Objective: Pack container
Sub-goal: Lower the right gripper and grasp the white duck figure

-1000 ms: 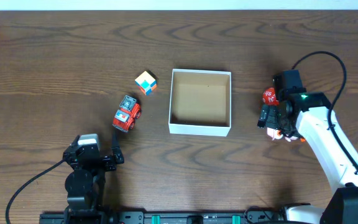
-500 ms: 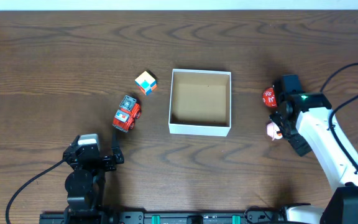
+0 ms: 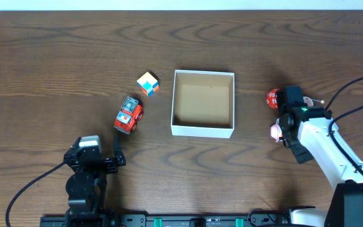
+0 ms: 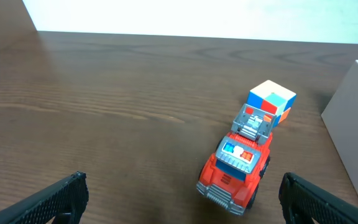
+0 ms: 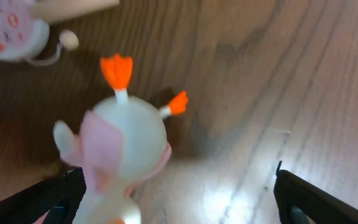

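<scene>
Between the parted fingers of our right claw lies a duck toy; our left claw, also parted, faces a red truck.

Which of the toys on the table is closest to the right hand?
The white-and-pink toy with orange feet, right in front of the open right hand; the red truck and chequered cube lie on the container's far side.

dark wood-grain table | white wall behind | lamp glare
</scene>
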